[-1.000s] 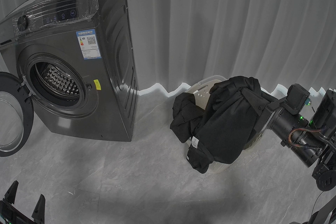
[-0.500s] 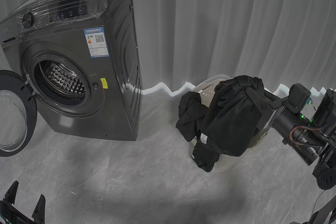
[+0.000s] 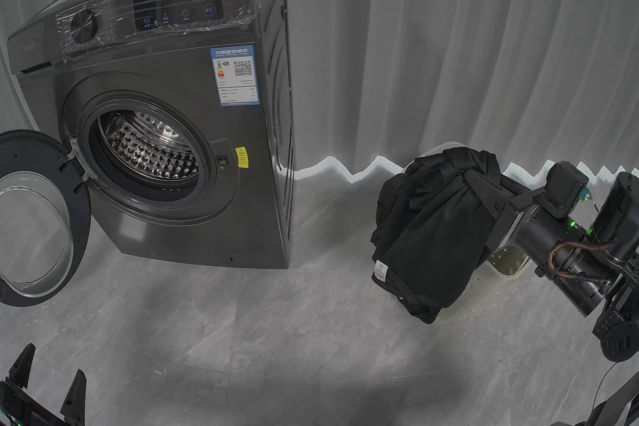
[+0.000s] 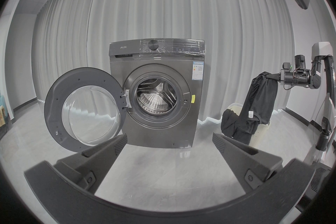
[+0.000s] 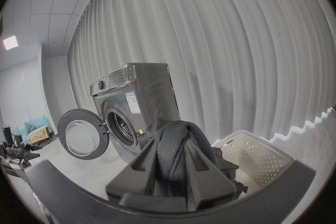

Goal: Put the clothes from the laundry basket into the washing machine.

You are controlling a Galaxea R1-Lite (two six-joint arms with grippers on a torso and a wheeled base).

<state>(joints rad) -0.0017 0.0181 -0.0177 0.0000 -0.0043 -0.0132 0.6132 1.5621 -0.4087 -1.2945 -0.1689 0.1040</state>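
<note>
"AUX" legible on washing machine; blue-white label, yellow sticker on washing machine front; white tag on black garment.

laundry basket mostly behind the black clothes

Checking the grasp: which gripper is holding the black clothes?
The right gripper, shut on the black clothes; the left gripper is open and empty.

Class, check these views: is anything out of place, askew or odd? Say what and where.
Clear plastic film covers the washing machine's control panel, like leftover packaging. The black garment, gripped by the right tool, hangs over the laundry basket rim.
</note>
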